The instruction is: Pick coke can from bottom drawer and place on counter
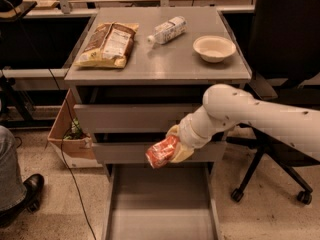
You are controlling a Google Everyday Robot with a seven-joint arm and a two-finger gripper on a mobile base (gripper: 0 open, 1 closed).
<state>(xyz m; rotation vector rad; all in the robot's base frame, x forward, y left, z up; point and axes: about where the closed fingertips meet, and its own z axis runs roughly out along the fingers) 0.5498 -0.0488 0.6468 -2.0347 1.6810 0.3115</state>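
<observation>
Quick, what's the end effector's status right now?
End effector: closed on the coke can, held above the open bottom drawer.

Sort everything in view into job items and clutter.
Job: coke can, held by the gripper in front of the middle drawer; open bottom drawer; counter.
Lying about: snack bag, clear plastic bottle and white bowl on the counter; cardboard box on the floor; office chair.

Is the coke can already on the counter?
No, the gripper holds the coke can in the air above the open bottom drawer, below the counter.
</observation>
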